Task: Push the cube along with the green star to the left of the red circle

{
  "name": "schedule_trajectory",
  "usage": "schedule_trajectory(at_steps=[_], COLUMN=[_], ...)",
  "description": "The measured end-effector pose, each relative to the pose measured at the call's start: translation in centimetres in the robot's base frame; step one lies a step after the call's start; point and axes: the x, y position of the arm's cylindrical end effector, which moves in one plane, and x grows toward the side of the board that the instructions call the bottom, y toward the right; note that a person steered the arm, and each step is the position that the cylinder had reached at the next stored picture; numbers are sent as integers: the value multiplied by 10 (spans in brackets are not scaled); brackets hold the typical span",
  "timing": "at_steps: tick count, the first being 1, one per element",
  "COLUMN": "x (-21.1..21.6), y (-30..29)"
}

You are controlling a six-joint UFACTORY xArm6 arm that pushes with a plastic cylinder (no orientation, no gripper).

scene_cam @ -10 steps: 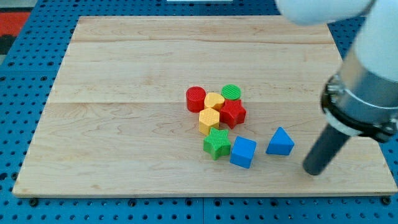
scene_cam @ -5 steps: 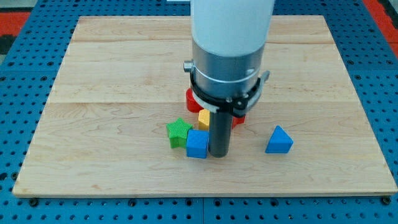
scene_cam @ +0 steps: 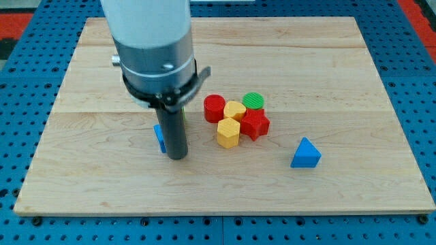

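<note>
My tip [scene_cam: 176, 157] rests on the wooden board [scene_cam: 88, 177], left of the block cluster. The blue cube [scene_cam: 159, 137] shows only as a sliver at the rod's left edge, touching it; the rest is hidden behind the rod. A thin sliver of green [scene_cam: 182, 113], which seems to be the green star, shows at the rod's right edge under the arm's collar. The red circle [scene_cam: 214, 107] stands to the right of the rod, apart from it, at the left end of the cluster.
Next to the red circle sit a yellow heart [scene_cam: 235, 110], a green circle [scene_cam: 253, 101], a red star [scene_cam: 256, 124] and a yellow hexagon [scene_cam: 229, 133]. A blue triangle [scene_cam: 306, 153] stands alone at the lower right. The arm's body hides part of the board's upper left.
The arm swept from the view's right to the left. The blue cube and green star were pushed from below the cluster to the left of the red circle.
</note>
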Motion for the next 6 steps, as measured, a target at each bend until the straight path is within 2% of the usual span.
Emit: schedule_trajectory(at_steps=[1,2,3,4,6], x=[-25,30,-5,-27,-28], y=[-2,-17,-71,-77,-48])
